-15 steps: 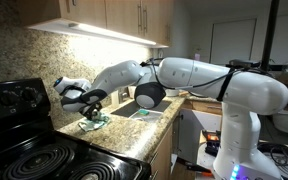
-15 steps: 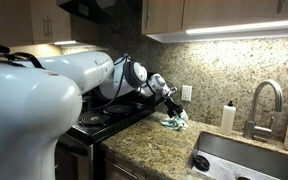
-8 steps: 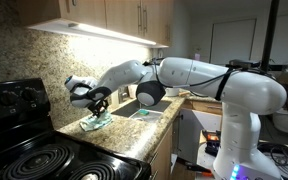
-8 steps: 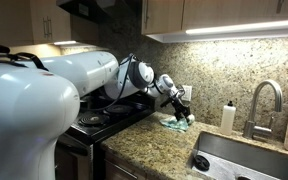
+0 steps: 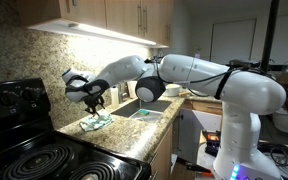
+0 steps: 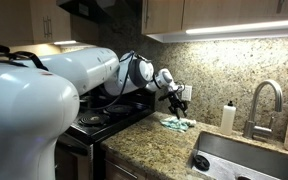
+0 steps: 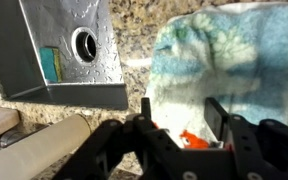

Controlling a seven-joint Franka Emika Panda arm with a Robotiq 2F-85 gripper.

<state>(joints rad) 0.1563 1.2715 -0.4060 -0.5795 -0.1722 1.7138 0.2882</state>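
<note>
Lifted off the crumpled blue-green cloth (image 5: 97,121) and opened since a second ago, the gripper (image 5: 96,100) is seen hanging just above it, jaws partly spread and nothing held, the cloth left lying on the granite counter (image 5: 126,138) between stove (image 5: 29,160) and sink (image 7: 64,50).

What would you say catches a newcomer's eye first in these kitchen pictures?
The large white robot arm reaching across the granite counter stands out first, its gripper open just above a crumpled blue-green cloth near the black stove. In the wrist view, the steel sink with its round drain lies to one side of that cloth.
</note>
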